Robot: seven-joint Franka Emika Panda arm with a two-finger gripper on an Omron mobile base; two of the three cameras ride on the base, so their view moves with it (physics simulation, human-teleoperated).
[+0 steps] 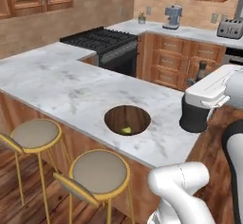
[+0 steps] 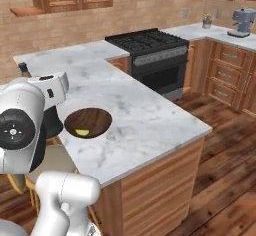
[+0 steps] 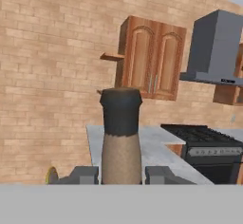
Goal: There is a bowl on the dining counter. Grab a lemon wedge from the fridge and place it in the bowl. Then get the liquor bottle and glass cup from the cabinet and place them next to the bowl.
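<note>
The dark brown bowl (image 1: 126,116) (image 2: 88,119) sits near the front edge of the dining counter (image 1: 66,88) (image 2: 150,122), with a yellow lemon wedge (image 1: 126,130) (image 2: 82,132) lying inside it. In the hand view my gripper (image 3: 122,174) is shut on the liquor bottle (image 3: 121,142); its brownish neck and dark stopper rise between the two fingers. The bottle's dark top (image 1: 202,69) (image 2: 22,69) pokes out past my white hand, which hovers just beyond the counter's end, beside the bowl. The glass cup, the fridge and the bottle's lower body are hidden.
Two yellow-framed stools (image 1: 35,135) (image 1: 97,171) stand at the counter's near side. A black stove (image 1: 102,40) (image 2: 145,42) adjoins the far worktop, which carries a coffee machine (image 1: 172,16) and a toaster (image 1: 230,28). Wooden wall cabinets (image 3: 152,57) and a grey range hood (image 3: 216,47) hang on the brick wall.
</note>
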